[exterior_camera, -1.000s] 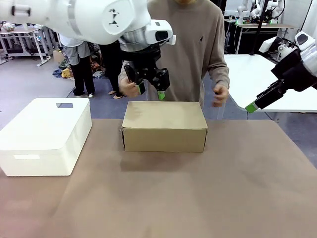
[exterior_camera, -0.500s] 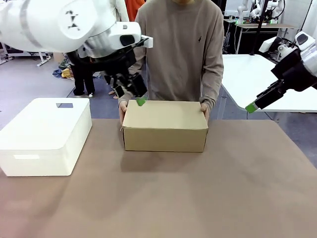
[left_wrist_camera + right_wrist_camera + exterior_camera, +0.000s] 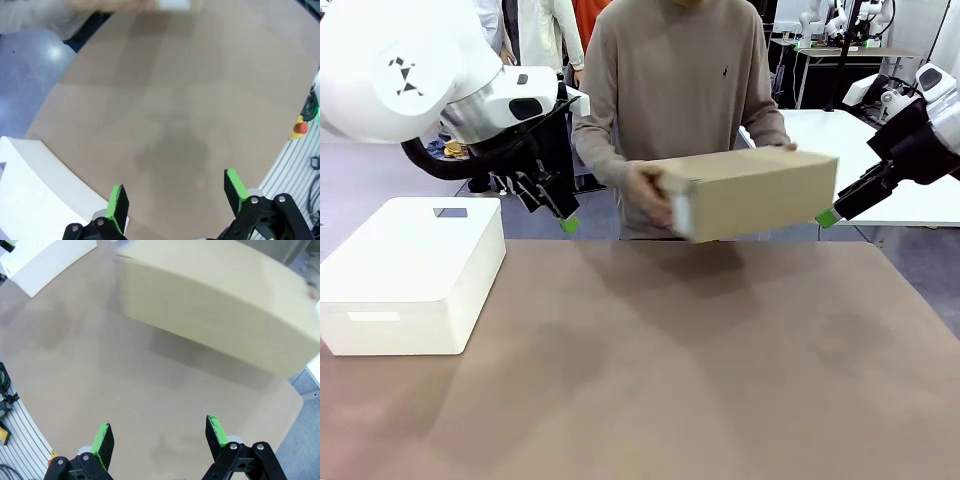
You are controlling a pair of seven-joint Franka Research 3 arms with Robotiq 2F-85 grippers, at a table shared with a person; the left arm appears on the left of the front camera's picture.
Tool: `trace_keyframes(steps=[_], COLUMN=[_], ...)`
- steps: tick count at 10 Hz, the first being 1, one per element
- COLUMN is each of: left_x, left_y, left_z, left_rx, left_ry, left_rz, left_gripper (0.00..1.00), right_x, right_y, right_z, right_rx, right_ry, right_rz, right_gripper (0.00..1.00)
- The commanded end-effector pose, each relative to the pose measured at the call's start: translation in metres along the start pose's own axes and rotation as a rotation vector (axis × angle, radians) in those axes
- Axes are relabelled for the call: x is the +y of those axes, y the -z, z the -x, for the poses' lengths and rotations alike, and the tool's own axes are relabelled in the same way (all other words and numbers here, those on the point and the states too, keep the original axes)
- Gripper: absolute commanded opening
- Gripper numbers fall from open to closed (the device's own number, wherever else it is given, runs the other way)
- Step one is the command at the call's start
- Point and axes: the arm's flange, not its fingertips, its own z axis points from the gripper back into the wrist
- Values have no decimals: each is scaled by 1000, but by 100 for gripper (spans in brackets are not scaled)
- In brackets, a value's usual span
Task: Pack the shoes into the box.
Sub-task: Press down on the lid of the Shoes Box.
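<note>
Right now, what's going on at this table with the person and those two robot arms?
The person is lifting the closed plain brown cardboard box off the brown table, one hand on its end. It hangs in the air, tilted. The left gripper and the right gripper are both open and hold nothing. A larger white rectangular box sits on the table's left side.

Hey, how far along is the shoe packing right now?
Nothing visible shows shoes packed. In hand: the person's hand holds the closed brown box in the air above the table, tilted. The left claw and right claw are both open and hold nothing. Left: whether the shoes are inside cannot be told, so the packing remains unconfirmed.
</note>
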Motion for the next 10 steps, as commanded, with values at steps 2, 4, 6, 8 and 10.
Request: trace_keyframes(steps=[2, 4, 6, 8, 10], left_x=[0, 0, 0, 0, 0], left_y=[0, 0, 0, 0, 0], left_z=[0, 0, 0, 0, 0], left_rx=[0, 0, 0, 0, 0], left_ry=[0, 0, 0, 0, 0], left_rz=[0, 0, 0, 0, 0], left_gripper=[100, 100, 100, 100, 100], right_x=[-3, -3, -3, -3, -3], right_y=[-1, -1, -1, -1, -1], right_z=[-3, -3, -3, -3, -3], right_rx=[8, 8, 8, 8, 8], right_ry=[4, 4, 4, 4, 4], right_rz=[5, 5, 5, 5, 5], right_gripper=[97, 97, 97, 97, 97])
